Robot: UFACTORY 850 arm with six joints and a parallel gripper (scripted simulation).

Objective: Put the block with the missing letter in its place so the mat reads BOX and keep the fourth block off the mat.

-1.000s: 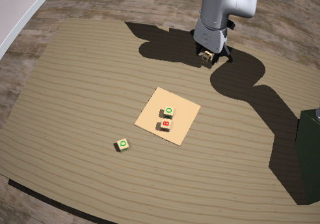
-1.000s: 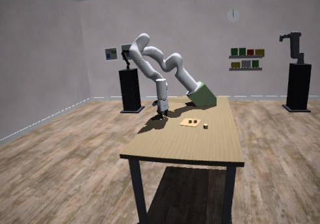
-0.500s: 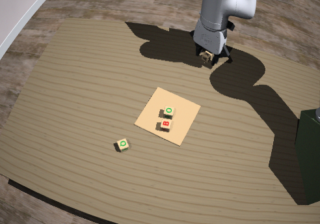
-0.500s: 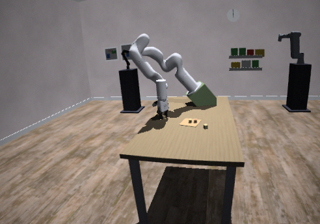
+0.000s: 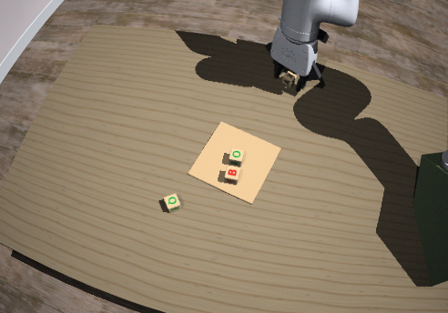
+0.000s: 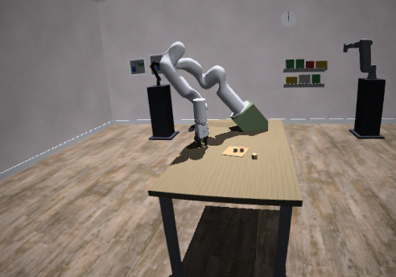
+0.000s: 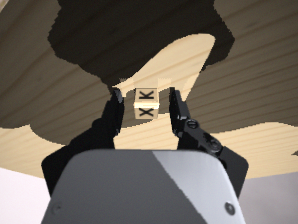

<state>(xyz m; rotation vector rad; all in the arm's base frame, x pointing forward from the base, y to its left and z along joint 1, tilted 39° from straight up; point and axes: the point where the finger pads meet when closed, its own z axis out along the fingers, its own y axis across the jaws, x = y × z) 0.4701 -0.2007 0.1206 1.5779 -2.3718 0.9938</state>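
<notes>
A tan mat lies mid-table. On it stand a block with a green O and, right beside it, a block with a red B. Another block with a green round letter lies off the mat on the table. A block with black letters rests on the table at the far side, in the arm's shadow; in the wrist view it shows an X on top and a K on the near face. My gripper is open and straddles this block, with a gap on each side.
The robot's green base stands at the table's right end. The table's far edge runs just behind the gripper. Black pedestals with other arms stand on the floor well away from the table.
</notes>
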